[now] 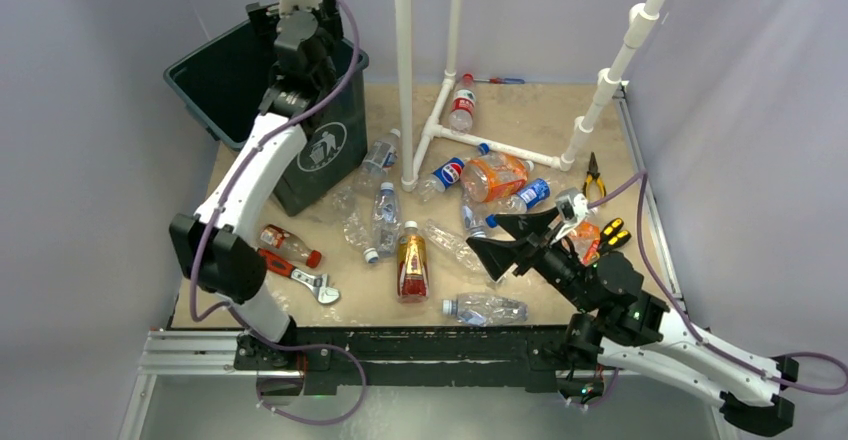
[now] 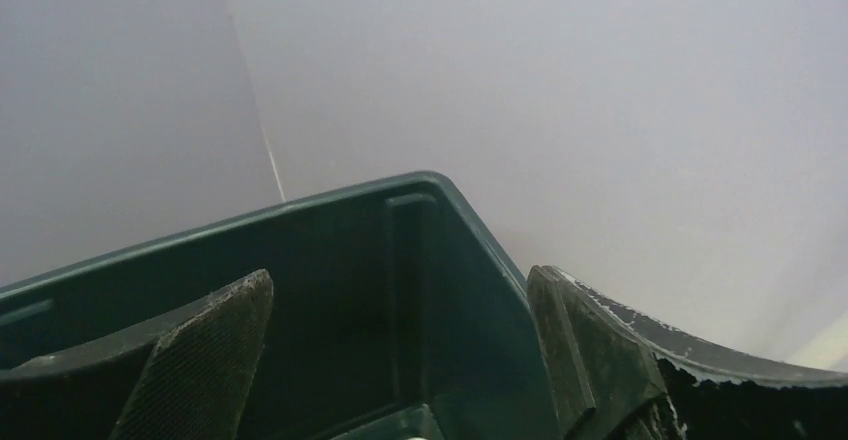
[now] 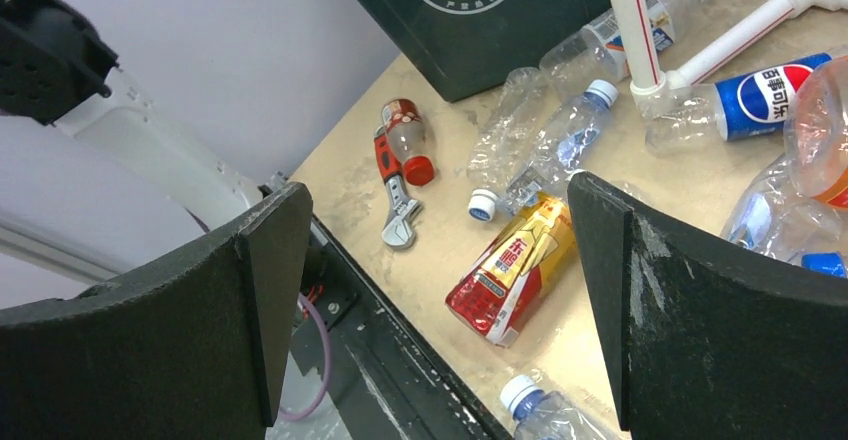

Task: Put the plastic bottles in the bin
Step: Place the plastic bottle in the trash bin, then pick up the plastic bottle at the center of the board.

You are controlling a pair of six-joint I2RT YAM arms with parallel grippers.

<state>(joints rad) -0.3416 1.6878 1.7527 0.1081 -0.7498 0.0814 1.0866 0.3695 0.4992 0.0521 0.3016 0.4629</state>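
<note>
You have the plastic bottles scattered across the bench, most of them crowded around the white pipe frame (which may block some approaches). The bin stands at the far-left corner, mouth upward. Your left tool hangs over that mouth, jaws apart with nothing between them, probably a drop position. Your right tool hovers over the near-right bottles, jaws wide and empty, apparently lined up for a pick. The red-gold bottle lies to the left of it. Leave the wrench alone.

Bottles: roughly twelve. Bin: one. Wrench: one.
</note>
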